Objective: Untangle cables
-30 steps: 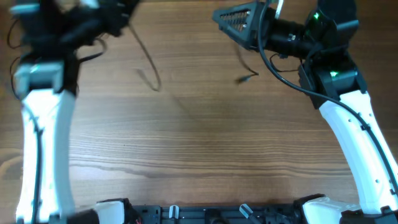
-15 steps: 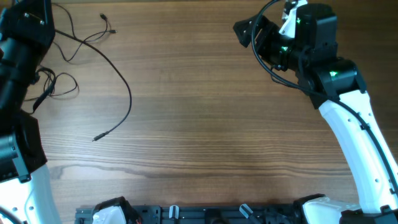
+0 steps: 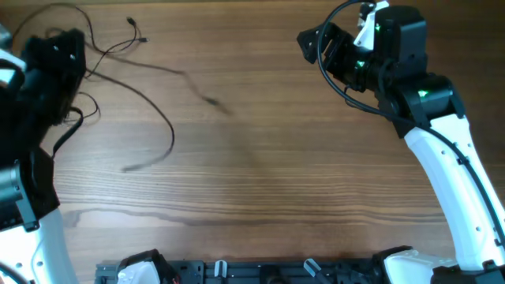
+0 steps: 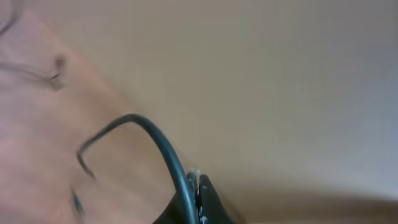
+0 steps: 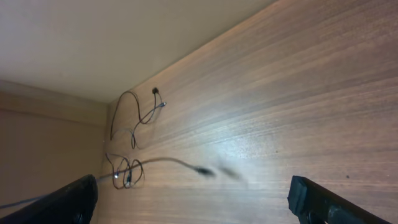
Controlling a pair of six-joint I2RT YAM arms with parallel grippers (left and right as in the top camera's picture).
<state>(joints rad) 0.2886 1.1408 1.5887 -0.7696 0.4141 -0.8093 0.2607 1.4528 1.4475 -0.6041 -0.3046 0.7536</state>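
The cables lie at the table's far left. One long thin wire (image 3: 170,130) curves down to a plug end. A second wire (image 3: 207,99) is blurred and stretches right from my left gripper (image 3: 69,47). Small loops (image 3: 79,106) sit beside that arm. Two plug ends (image 3: 134,28) lie at the top. The left gripper (image 4: 198,177) has its fingers pressed together; the thin wire between them shows. My right gripper (image 3: 312,39) is open and empty at the far right, well away from the wires. In its wrist view (image 5: 202,208) I see the loops (image 5: 124,171) and the blurred plug (image 5: 202,170).
The wooden table (image 3: 300,173) fills the overhead view. The held wire curves up from the fingers in the left wrist view. A thick cable loops round the right arm (image 3: 335,75). A black rail (image 3: 260,272) runs along the near edge.
The left arm has shifted left and down. One thin wire has whipped out to the right across the table and is blurred. The right arm has stayed where it was since half a second ago.
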